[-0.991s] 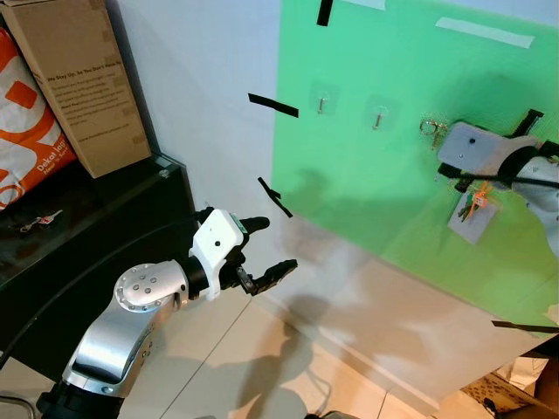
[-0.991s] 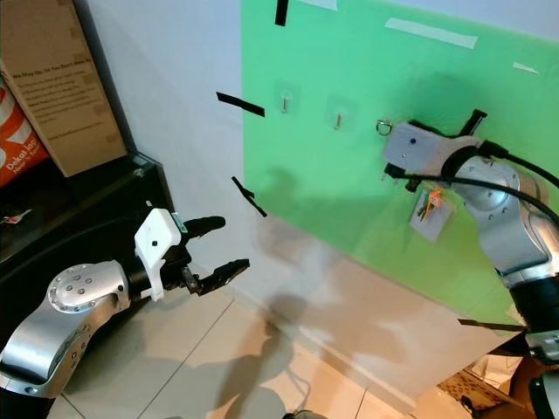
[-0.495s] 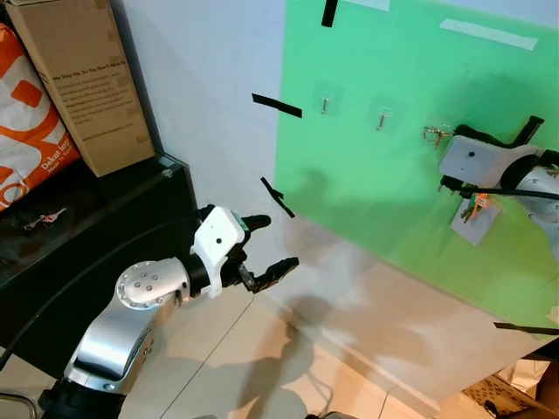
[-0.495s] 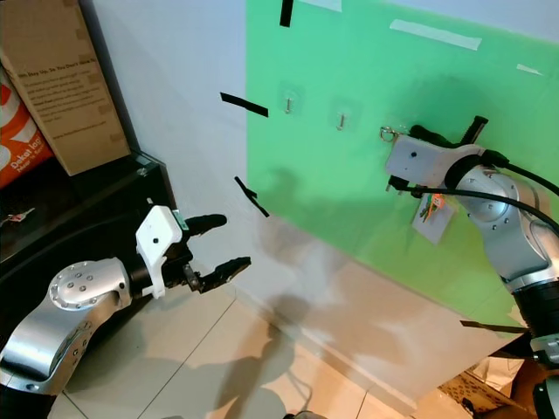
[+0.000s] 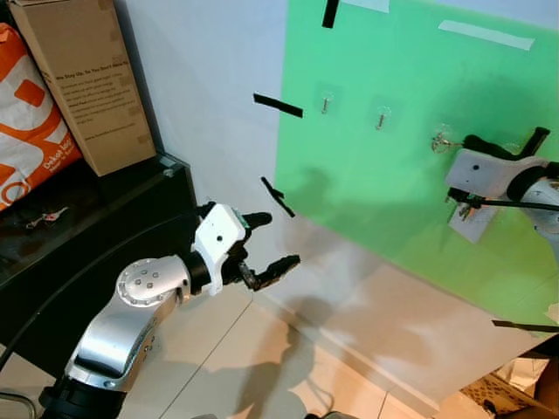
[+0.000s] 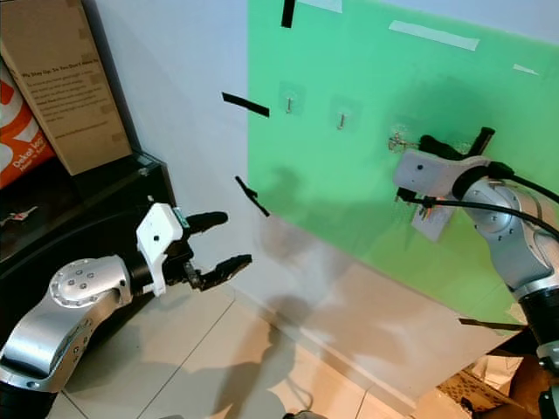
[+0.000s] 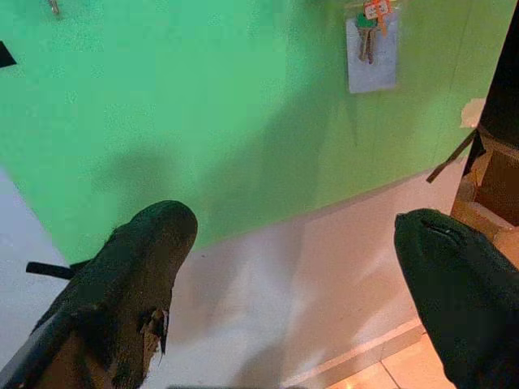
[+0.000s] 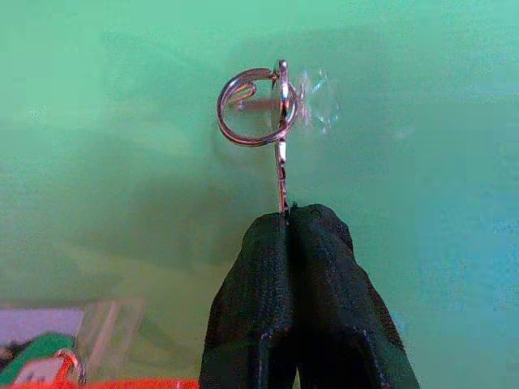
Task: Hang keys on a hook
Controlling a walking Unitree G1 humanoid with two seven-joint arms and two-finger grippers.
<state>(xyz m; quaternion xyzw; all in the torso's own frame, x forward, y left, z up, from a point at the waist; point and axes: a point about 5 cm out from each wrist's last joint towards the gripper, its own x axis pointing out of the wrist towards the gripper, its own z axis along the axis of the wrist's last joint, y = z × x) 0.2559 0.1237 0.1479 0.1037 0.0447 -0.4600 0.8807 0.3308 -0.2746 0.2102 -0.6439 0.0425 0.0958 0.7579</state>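
Keys (image 7: 370, 36) with an orange tag dangle below the right arm's wrist, against a pale card on the green board (image 5: 367, 166). Another key's split ring (image 8: 253, 108) is up at a clear hook (image 8: 312, 97) near the board's right side, and it looks hooked over the prong, though the wrist picture is too soft for me to be sure. The right gripper (image 8: 289, 219) has its two black fingers pressed together on the key that hangs down from that ring, pinching it just below the hook. Two more small hooks (image 5: 325, 105) sit further left along the board, both bare. Strips of black tape (image 5: 278, 106) cross the board's left edge onto the white wall (image 5: 201, 96).

The left gripper (image 5: 267, 243) hangs low in front of the wall, well apart from the board's hooks, fingers spread wide and gripping nothing. To the left, a black cabinet (image 5: 96, 218) carries a cardboard box (image 5: 83, 83) and an orange-and-white bag (image 5: 31, 122) on its top.
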